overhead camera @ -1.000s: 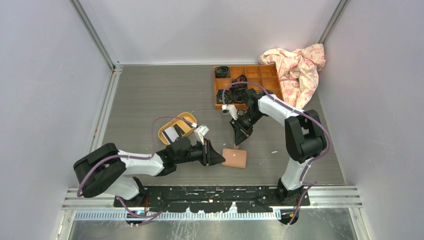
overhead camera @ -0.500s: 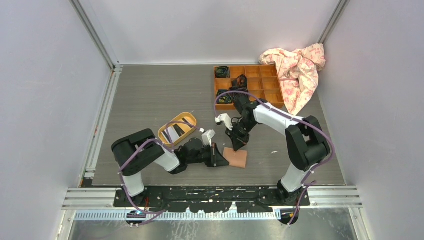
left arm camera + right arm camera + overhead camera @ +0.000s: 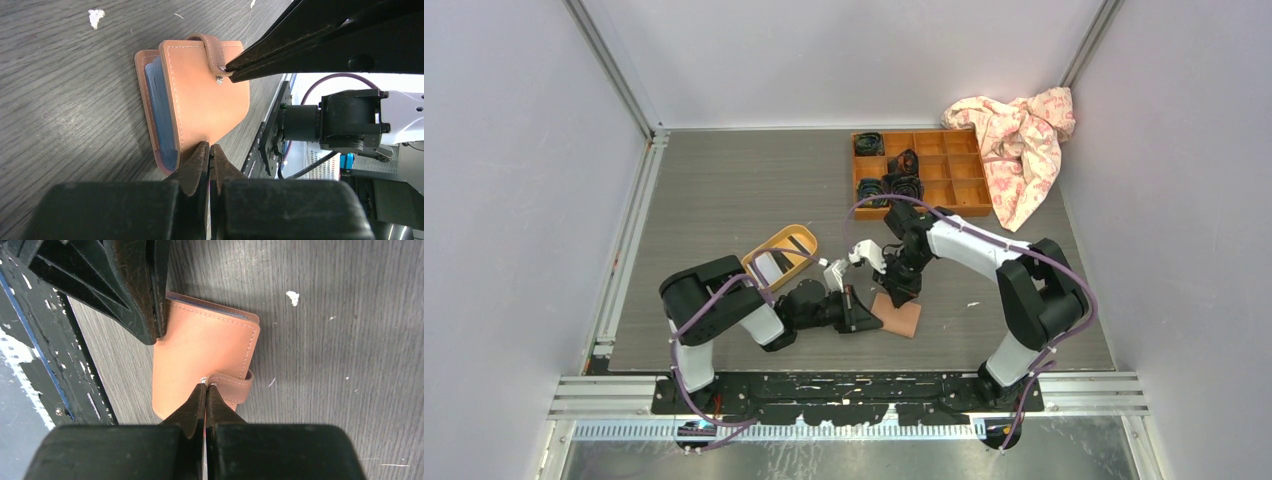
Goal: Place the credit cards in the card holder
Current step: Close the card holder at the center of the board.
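grey wood-grain table (image 3: 724,190) carries a pink card holder (image 3: 902,318), yellow tray (image 3: 810,243), wooden compartment box (image 3: 964,190) and floral cloth (image 3: 1024,135).

The left pincer (image 3: 868,322) and right pincer (image 3: 893,298) hem the card holder (image 3: 903,321); its right side faces open table (image 3: 964,332).

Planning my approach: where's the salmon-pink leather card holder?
Top view: the pink card holder lies closed, front centre of the table, left gripper at its left edge, right gripper at its snap tab.

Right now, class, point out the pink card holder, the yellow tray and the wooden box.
card holder (image 3: 210,100): left wrist view, middle of front flap
yellow tray (image 3: 764,243): top view, upper-left rim
wooden box (image 3: 949,165): top view, an empty compartment
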`<action>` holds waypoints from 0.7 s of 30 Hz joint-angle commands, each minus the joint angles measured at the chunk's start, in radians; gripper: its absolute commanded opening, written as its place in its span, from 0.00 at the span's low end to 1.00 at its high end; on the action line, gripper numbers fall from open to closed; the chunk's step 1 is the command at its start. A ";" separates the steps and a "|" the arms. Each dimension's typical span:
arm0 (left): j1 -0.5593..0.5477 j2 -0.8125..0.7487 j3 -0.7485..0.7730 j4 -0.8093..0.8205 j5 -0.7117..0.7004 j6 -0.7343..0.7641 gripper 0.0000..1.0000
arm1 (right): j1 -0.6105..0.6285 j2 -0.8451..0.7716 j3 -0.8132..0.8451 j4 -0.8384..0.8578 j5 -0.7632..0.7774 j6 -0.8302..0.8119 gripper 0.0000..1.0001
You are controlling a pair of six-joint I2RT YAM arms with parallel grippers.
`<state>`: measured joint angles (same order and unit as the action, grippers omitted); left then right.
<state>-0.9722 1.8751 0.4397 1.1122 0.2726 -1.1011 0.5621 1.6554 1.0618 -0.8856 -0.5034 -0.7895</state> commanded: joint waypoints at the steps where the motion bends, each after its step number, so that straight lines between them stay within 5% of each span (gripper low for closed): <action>1: 0.009 0.013 -0.008 0.084 -0.031 -0.004 0.00 | 0.027 -0.032 -0.006 0.009 0.023 -0.022 0.01; 21: 0.009 0.005 -0.020 0.089 -0.038 0.004 0.00 | 0.088 -0.048 -0.044 -0.011 0.092 -0.079 0.01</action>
<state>-0.9722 1.8793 0.4294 1.1355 0.2684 -1.1152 0.6258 1.6398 1.0477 -0.8764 -0.4248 -0.8433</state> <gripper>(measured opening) 0.006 0.034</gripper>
